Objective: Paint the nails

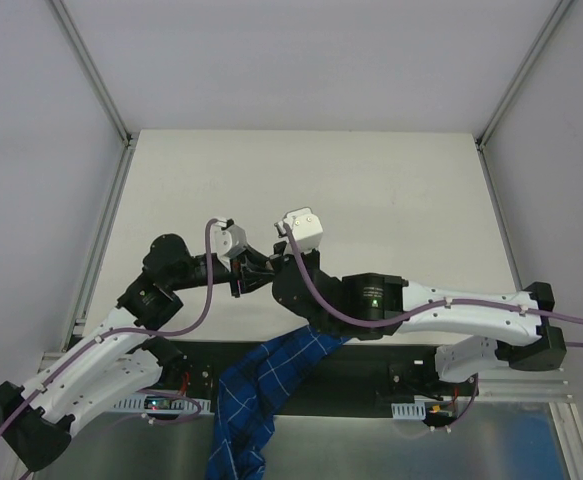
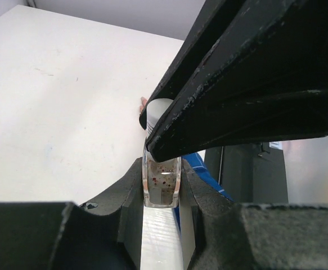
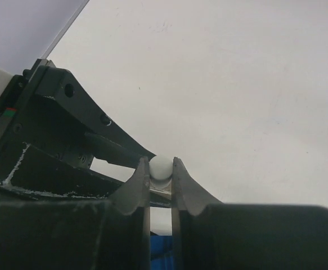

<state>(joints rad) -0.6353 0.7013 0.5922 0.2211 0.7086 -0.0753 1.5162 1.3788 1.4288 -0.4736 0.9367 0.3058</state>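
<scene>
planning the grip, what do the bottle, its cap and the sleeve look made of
Bottle: clear and glossy, glass or hard plastic, red specks visible through it. Cap: matte white, smooth and rounded, probably plastic. Sleeve: blue plaid woven cloth, soft, lying in folds.

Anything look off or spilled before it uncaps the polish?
No spill visible. One oddity: the blue plaid sleeve hangs over the near table edge under the right arm. The left gripper clamps the polish bottle; the right gripper pinches its white cap.
</scene>
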